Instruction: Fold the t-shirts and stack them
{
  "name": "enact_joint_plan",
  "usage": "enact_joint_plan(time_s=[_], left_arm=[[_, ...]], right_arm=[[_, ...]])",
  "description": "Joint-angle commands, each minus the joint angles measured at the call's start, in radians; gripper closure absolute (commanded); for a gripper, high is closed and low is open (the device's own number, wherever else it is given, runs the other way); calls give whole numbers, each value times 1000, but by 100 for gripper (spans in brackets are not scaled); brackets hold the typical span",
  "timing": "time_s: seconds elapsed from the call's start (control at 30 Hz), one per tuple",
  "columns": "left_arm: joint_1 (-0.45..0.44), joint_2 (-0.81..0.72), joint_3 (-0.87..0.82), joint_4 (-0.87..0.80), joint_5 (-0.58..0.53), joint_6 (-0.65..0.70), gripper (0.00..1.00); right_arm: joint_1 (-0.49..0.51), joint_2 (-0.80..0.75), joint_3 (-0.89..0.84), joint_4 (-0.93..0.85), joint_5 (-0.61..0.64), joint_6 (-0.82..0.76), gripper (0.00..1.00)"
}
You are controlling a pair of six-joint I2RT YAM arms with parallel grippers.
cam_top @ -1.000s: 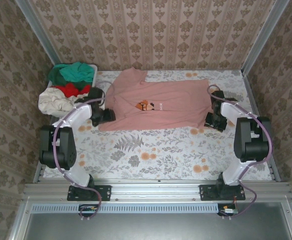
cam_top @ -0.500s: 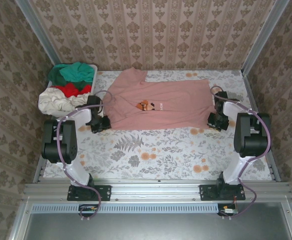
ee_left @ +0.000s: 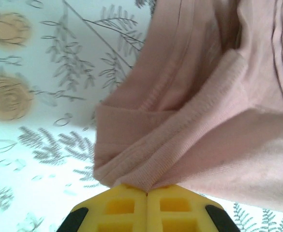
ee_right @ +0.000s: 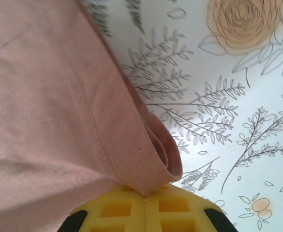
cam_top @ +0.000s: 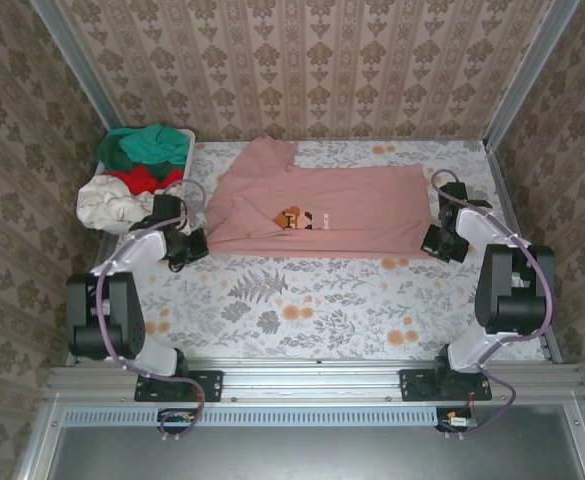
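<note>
L gripper (ee_left: 146, 193), R gripper (ee_right: 145, 197) clamped on pink tee (cam_top: 357, 215).

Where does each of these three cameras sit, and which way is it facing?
Top external: above and behind the arms, looking down on the table, pink t-shirt and both arms.
Left wrist: on the left arm, facing along the left gripper, shut on the shirt's edge.
Right wrist: likewise behind the right gripper, pinching the other end.
Shared: all see the pink t-shirt.
</note>
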Motion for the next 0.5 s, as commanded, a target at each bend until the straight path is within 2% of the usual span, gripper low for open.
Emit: enact_joint_plan(time_s=[0.0, 0.27, 0.3, 0.37, 0.43, 0.47], left_arm=[[17, -23, -43, -49, -61, -31, 100], [23, -38, -101, -81, -82, -36, 100], [23, -40, -99, -88, -85, -33, 96], [23, -54, -91, -103, -94, -31, 76], [23, -83, -75, -113, -101, -27, 68], [21, -99, -55, -128, -110, -22, 65]], right_arm=[[-11, 58, -37, -47, 78, 7, 94], [27, 3, -20, -145, 135, 11, 67], [38, -20, -10, -164, 148, 11, 66], [57, -79, 10, -182, 157, 6, 60], [60, -121, 13, -134, 127, -11, 50], [60, -123, 24, -113, 104, -21, 50]])
